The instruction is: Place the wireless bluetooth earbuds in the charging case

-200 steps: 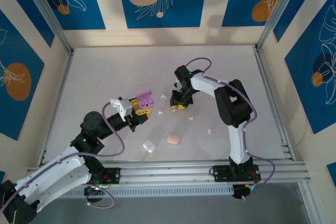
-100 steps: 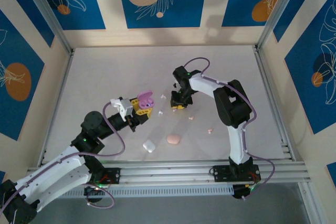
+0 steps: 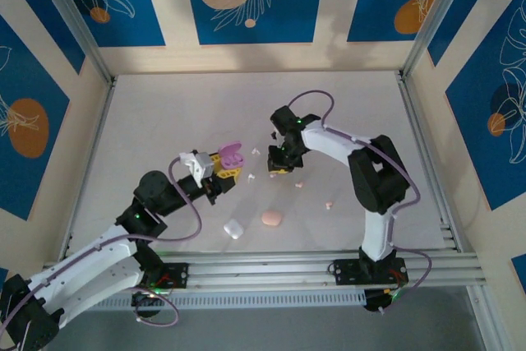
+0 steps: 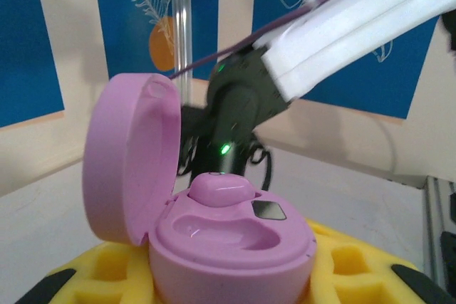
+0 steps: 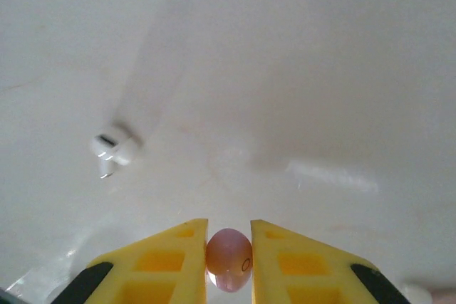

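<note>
Right wrist: my right gripper [image 5: 229,245] nips a tiny glossy pinkish earbud [image 5: 229,261] near the table's [image 3: 164,121] middle, likely light and slippery, best pinched across its round body; left gripper [image 3: 220,172] clamps the open case [image 4: 235,247].

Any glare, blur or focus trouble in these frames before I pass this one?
Left wrist: the purple case is sharp with small glossy highlights, the white arm behind it out of focus. Right wrist: the small glossy earbud between the yellow jaws is sharp, the table washed out with a bright glare streak, the white earbud slightly soft. Top external: evenly lit, no blur.
</note>
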Tool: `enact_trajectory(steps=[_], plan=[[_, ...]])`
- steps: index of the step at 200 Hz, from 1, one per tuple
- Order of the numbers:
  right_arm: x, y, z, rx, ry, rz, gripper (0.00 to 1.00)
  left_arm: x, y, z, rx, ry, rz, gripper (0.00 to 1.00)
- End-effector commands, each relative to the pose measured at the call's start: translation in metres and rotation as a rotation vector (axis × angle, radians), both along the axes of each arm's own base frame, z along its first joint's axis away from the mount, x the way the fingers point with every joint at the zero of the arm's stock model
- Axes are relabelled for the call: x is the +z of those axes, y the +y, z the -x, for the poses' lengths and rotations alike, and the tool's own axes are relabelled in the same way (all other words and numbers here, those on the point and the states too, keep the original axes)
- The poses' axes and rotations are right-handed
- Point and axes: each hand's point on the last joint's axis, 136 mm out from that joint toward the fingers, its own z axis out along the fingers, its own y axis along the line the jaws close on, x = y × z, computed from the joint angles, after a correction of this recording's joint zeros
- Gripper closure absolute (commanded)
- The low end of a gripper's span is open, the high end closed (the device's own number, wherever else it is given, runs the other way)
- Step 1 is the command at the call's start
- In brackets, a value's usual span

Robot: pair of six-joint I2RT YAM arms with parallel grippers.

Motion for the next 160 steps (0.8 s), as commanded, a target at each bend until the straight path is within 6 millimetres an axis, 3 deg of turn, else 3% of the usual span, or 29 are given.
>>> enact_trajectory(steps=[1,54,78,108,160], plan=[[0.037,-0.007,0.01,-0.03,-0.053,-0.033,0.8,-0.008,0.0,-0.005,0.025,-0.016,-0.035,0.72],[0.147,-0.023,0.038,-0.072,-0.278,-0.168,0.8,-0.022,-0.012,-0.017,0.024,-0.052,-0.101,0.73],[0.182,-0.02,0.052,-0.051,-0.337,-0.218,0.8,-0.026,-0.02,-0.024,0.021,-0.052,-0.113,0.73],[0.205,-0.004,0.067,0.012,-0.365,-0.246,0.8,-0.029,-0.031,-0.032,0.019,-0.051,-0.134,0.72],[0.215,0.025,0.078,0.085,-0.371,-0.291,0.8,-0.032,-0.048,-0.033,-0.012,-0.057,-0.133,0.73]])
